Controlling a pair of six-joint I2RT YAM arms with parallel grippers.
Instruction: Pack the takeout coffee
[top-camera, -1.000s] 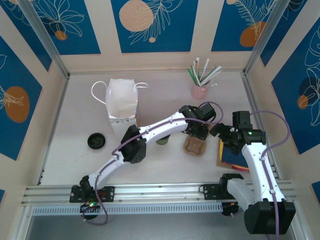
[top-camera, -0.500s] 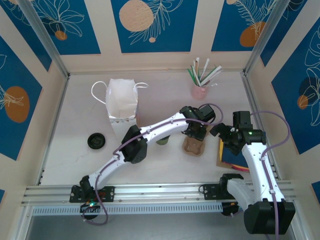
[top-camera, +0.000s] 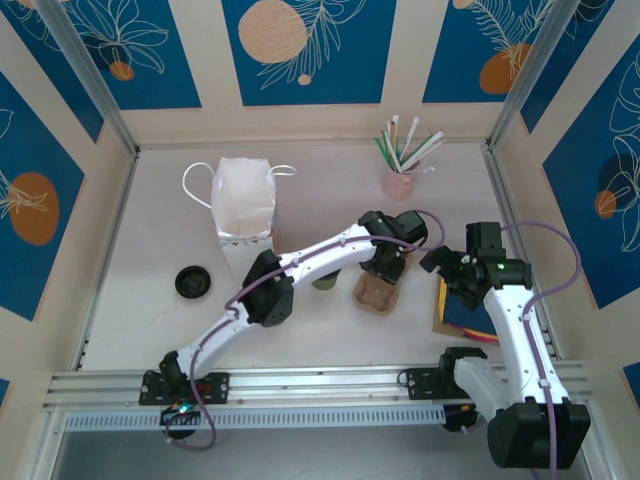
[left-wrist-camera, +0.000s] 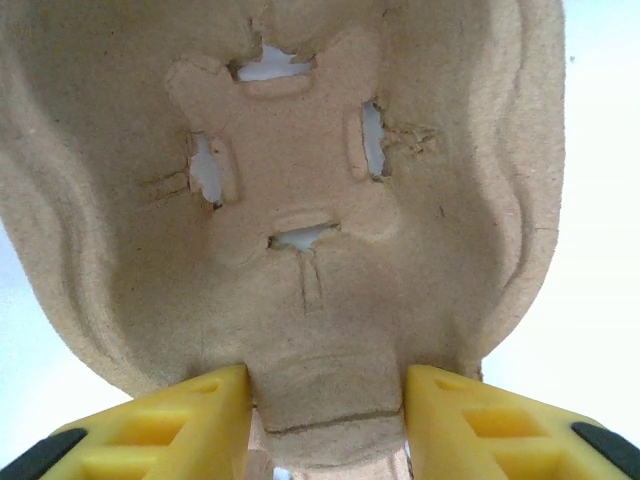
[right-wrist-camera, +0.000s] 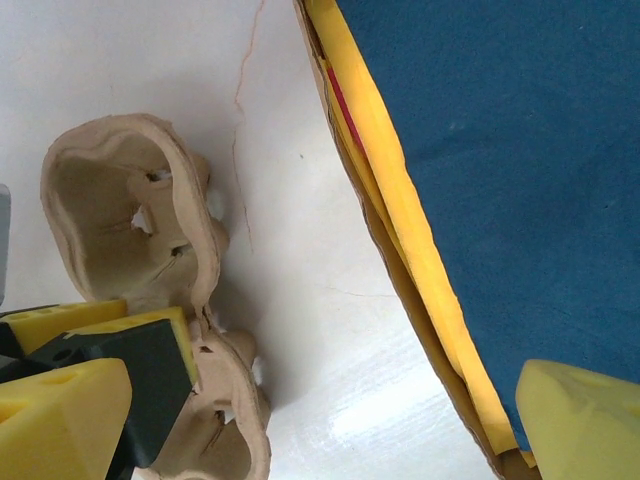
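One left end effector (left-wrist-camera: 328, 405) pinches the pulp cup carrier (left-wrist-camera: 290, 190).

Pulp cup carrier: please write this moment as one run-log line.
left jaws: shut on pulp cup carrier edge | right jaws: open, over blue stack edge | white bag: upright

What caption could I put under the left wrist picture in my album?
Left arm's yellow jaws pinch the middle tab of a brown moulded-pulp cup carrier.
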